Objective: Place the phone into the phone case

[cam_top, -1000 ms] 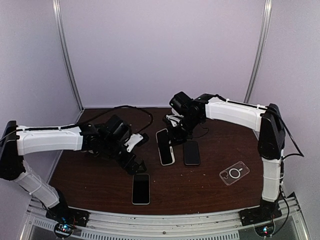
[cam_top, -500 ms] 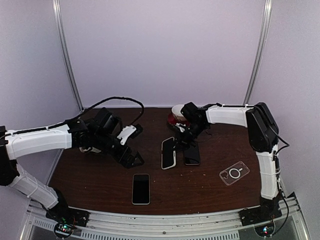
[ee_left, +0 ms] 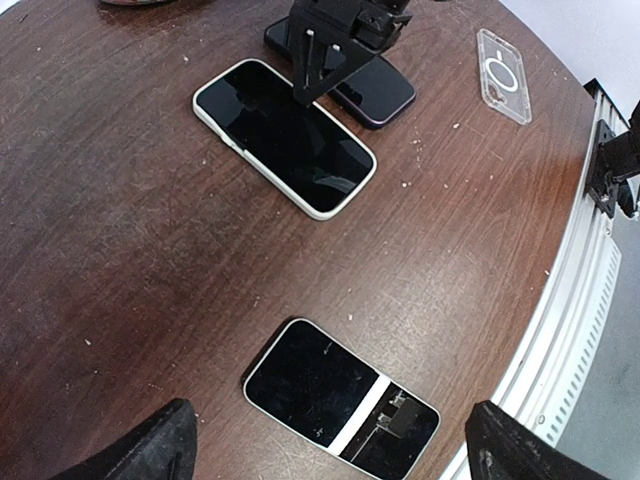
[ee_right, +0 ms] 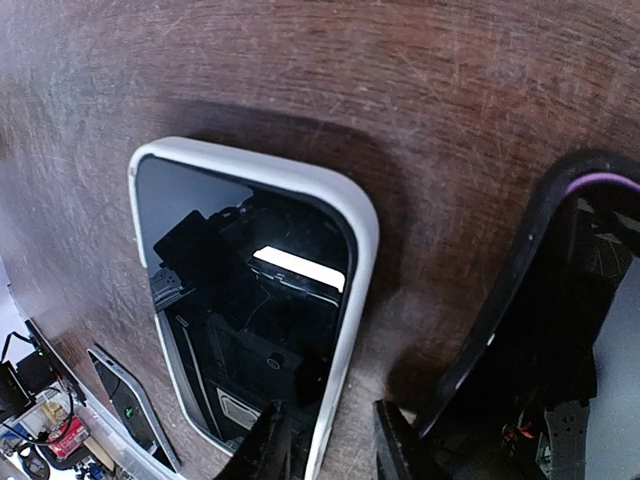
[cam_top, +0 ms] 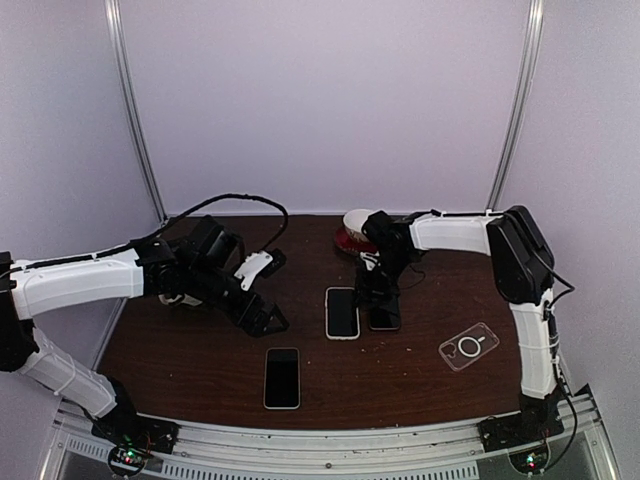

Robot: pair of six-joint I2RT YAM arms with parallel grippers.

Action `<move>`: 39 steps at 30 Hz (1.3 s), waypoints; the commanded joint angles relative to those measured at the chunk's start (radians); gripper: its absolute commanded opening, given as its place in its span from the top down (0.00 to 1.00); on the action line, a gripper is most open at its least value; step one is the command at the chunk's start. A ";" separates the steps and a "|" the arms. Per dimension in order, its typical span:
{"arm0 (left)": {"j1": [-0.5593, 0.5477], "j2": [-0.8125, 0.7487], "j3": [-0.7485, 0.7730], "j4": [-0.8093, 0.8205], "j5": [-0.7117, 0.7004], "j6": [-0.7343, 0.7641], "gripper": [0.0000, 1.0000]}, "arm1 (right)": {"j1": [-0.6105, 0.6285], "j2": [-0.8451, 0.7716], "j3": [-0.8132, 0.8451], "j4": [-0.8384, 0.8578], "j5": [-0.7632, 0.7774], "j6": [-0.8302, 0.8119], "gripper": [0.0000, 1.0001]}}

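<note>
A phone in a white case (cam_top: 342, 312) lies flat, screen up, mid-table; it also shows in the left wrist view (ee_left: 285, 137) and the right wrist view (ee_right: 250, 300). My right gripper (cam_top: 371, 292) points down at its right long edge. The fingers (ee_right: 270, 445) are a narrow gap apart, one over the screen and one over the table, and grip nothing. A dark phone (cam_top: 384, 314) lies right beside it. A silver-edged phone (cam_top: 282, 377) lies near the front edge. A clear case (cam_top: 468, 346) lies at the right. My left gripper (cam_top: 267, 319) hovers wide open above the silver-edged phone (ee_left: 340, 395).
A red and white bowl (cam_top: 354, 231) stands at the back behind the right gripper. A black cable (ee_right: 520, 280) runs beside the right fingers. The table's metal front rail (ee_left: 590, 270) is just beyond the near phone. Black cables loop over the left arm.
The white-cased phone was tilted up on its edge at the right gripper; now it lies flat on the table. The left gripper moved slightly left and has since held still.
</note>
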 commanded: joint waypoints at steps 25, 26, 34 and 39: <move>0.006 0.015 -0.002 0.004 0.012 0.016 0.02 | -0.038 -0.745 -0.725 -0.173 0.439 0.042 0.35; 0.007 0.015 -0.003 0.009 0.023 0.014 0.02 | -0.039 -0.752 -0.745 -0.157 0.442 0.037 0.34; 0.006 0.029 -0.004 0.007 0.025 0.015 0.02 | -0.025 -0.587 -0.743 -0.082 0.413 -0.016 0.38; 0.007 0.027 -0.006 0.004 0.023 0.019 0.02 | -0.009 -0.531 -0.747 -0.068 0.413 0.002 0.68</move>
